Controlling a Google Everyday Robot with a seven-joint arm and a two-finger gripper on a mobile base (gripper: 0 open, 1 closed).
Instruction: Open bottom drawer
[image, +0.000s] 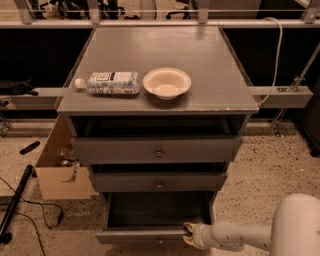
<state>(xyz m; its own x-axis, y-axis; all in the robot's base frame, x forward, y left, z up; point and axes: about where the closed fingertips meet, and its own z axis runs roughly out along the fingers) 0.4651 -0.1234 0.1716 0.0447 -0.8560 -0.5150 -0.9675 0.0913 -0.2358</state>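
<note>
**Bottom drawer stands open, gripper at its front right corner**

The bottom drawer (150, 212), lowest of three in the grey cabinet, juts well forward of the two above it, with its dark interior in plain sight and nothing visible inside. Its thin front panel sits close to the lower edge of the view.

The gripper (189, 234) is at the right end of that panel, against its top edge. Whether it is parted or closed on the panel cannot be told from this angle. The white arm (235, 235) reaches in low from the right.

Above, the middle drawer (159, 182) and the top drawer (157, 150) each show a small round knob and sit slightly out, a dark gap above each.

On the cabinet top (200, 55), a plastic bottle (107, 82) lies on its side, cap to the left, just beside a pale bowl (167, 83) standing upright.

An open cardboard box (60, 175) sits on the speckled floor (260, 170) against the cabinet's left side.
</note>
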